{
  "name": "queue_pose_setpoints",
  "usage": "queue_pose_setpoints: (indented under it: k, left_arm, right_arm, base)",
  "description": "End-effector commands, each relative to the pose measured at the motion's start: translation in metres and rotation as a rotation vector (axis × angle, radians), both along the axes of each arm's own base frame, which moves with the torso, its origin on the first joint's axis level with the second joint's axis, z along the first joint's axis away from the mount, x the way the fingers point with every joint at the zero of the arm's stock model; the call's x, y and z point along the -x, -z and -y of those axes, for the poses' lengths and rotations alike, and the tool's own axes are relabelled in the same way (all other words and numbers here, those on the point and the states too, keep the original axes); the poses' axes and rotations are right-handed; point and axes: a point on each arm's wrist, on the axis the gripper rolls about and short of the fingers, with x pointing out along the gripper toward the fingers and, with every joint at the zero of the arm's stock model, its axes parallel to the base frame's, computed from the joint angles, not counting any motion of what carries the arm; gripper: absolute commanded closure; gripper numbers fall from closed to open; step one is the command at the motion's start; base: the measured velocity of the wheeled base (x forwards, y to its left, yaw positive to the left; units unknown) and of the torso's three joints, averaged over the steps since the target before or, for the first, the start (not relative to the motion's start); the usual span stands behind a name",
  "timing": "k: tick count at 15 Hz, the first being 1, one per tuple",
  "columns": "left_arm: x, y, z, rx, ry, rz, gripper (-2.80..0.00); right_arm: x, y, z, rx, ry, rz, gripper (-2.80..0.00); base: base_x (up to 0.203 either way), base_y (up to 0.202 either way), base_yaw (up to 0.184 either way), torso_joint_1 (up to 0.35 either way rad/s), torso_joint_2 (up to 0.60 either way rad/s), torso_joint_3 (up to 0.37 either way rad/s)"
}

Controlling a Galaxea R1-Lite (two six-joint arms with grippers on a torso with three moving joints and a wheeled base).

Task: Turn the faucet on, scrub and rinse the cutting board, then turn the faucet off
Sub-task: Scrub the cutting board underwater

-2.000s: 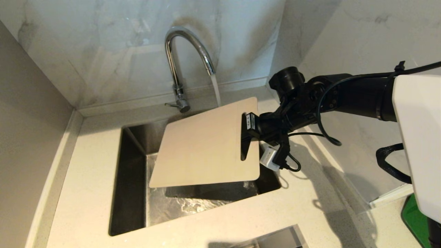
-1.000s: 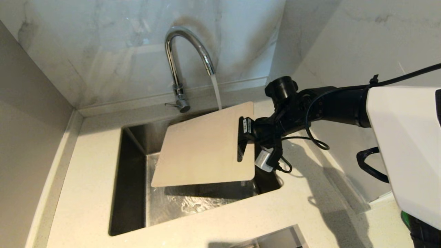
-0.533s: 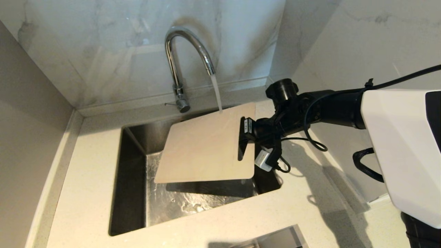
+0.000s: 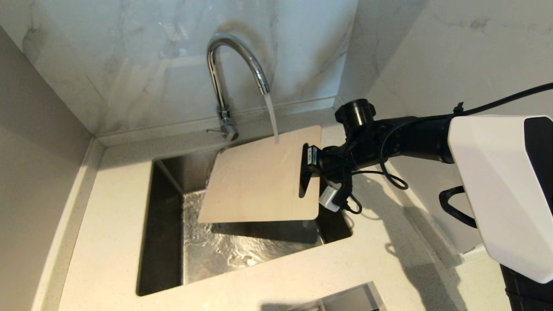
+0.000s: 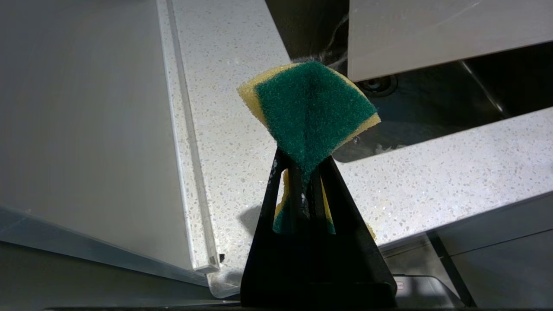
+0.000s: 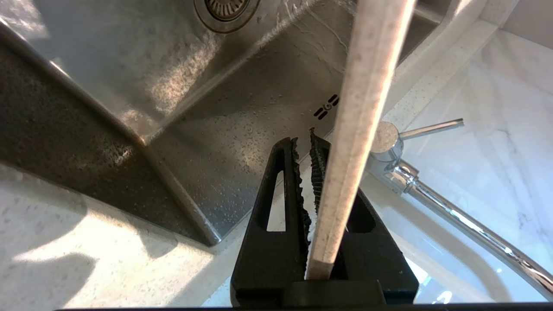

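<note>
The chrome faucet [image 4: 235, 65] is running, and its stream lands on the far edge of the beige cutting board [image 4: 259, 181]. The board hangs tilted over the steel sink [image 4: 164, 224], its low end pointing into the basin. My right gripper [image 4: 309, 166] is shut on the board's handle end beside the slot. In the right wrist view the board's edge [image 6: 367, 86] runs up between the fingers of the right gripper [image 6: 304, 142], with the faucet lever [image 6: 432, 126] beyond. My left gripper [image 5: 304, 166], outside the head view, is shut on a green and yellow sponge [image 5: 309, 112] above the counter.
Speckled white countertop [image 4: 112, 207] surrounds the sink, with marble walls close behind and on the right. A second metal opening [image 4: 345, 300] shows at the front edge. The sink floor is wet around the drain [image 6: 224, 6]. A corner of the board [image 5: 432, 34] overhangs the basin.
The right arm has shifted the board a little to the right and toward the wall. The stream, which fell past its far edge, now lands on it.
</note>
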Motion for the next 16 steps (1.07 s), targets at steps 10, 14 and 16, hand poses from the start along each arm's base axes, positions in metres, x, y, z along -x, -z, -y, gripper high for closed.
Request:
queue_pose_setpoints:
  k: [10, 14, 16]
  left_arm:
    - [-0.0002, 0.0004, 0.0, 0.001, -0.001, -0.002, 0.0]
    - [-0.0001, 0.0004, 0.0, 0.001, -0.001, -0.002, 0.0]
    - [-0.0001, 0.0004, 0.0, 0.001, -0.001, -0.001, 0.0]
  right_arm:
    - [-0.0078, 0.0115, -0.0028, 0.004, -0.011, 0.013, 0.0]
    - [-0.0114, 0.0116, -0.0054, -0.032, -0.036, 0.039, 0.0]
    - [-0.0107, 0.0114, -0.008, -0.034, -0.043, 0.041, 0.0]
  base:
    - [0.0, 0.0, 0.0, 0.0, 0.0, 0.0]
    - [0.0, 0.0, 0.0, 0.0, 0.0, 0.0]
    - [0.0, 0.0, 0.0, 0.0, 0.0, 0.0]
